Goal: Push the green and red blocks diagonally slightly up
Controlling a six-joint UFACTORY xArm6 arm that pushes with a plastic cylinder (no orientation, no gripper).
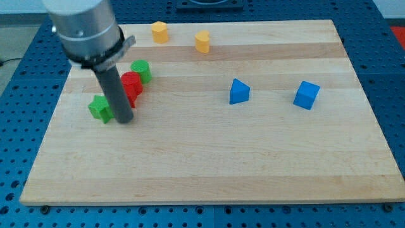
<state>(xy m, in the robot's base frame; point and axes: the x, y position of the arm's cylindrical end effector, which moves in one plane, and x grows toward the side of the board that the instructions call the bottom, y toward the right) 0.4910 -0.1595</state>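
Red block (132,86) partly hidden behind rod, green star block (99,108) overlapped at its right, arm cut off at view's top

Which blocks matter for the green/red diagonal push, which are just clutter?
In play:
- green cylinder
- red block, partly behind the rod
- green star-shaped block
- my tip, just right of the star, below the red block

Lying about:
- two yellow blocks
- blue triangular block
- blue cube
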